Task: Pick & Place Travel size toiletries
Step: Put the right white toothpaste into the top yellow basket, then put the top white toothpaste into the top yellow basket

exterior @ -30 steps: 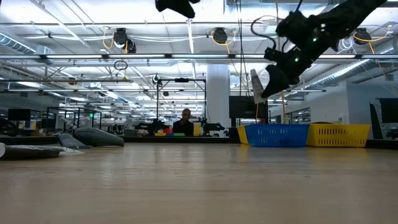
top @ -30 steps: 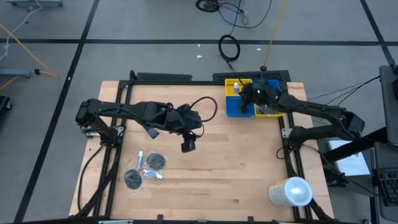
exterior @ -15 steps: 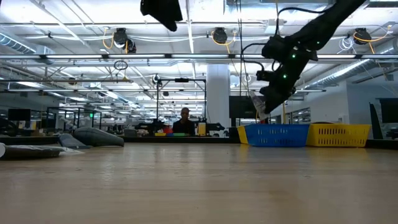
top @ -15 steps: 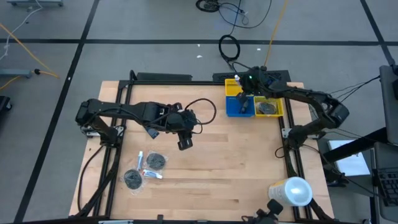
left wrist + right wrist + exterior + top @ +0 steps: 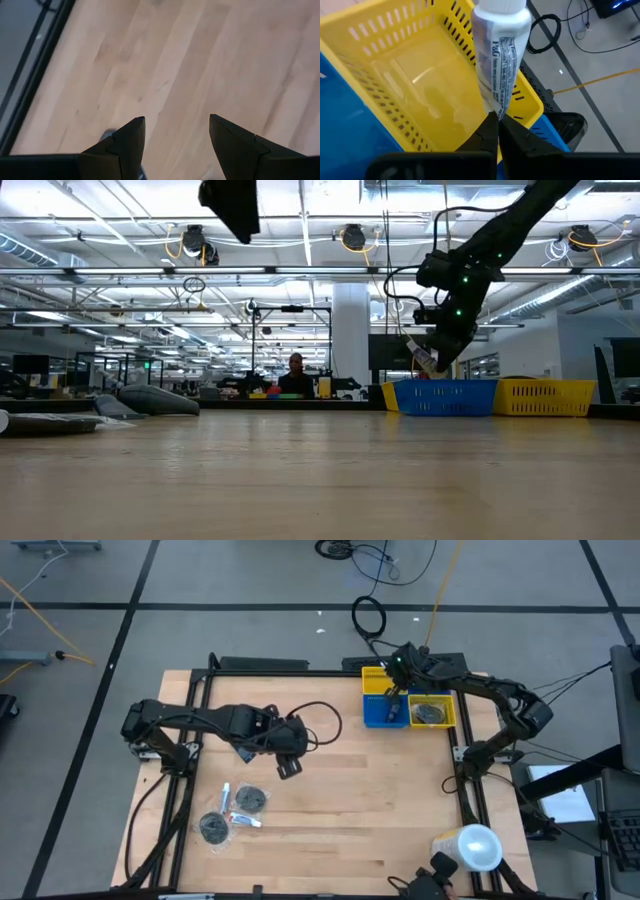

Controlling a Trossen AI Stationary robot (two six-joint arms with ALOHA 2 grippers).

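Toothpaste tube (image 5: 499, 60), pinched by its crimped end in the right end effector (image 5: 496, 131), points lengthwise over the yellow bin (image 5: 415, 85).

Partly hidden and cut-off items
White tube (image 5: 499, 55) cap cropped at top edge; left gripper (image 5: 232, 205) cropped at top edge; tabletop toiletries (image 5: 232, 812) too small to identify

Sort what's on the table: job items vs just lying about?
Job: white tube in right gripper over yellow bin; tubes and bagged dark round items on the table; blue bin; left gripper.
Lying about: big white cylinder.
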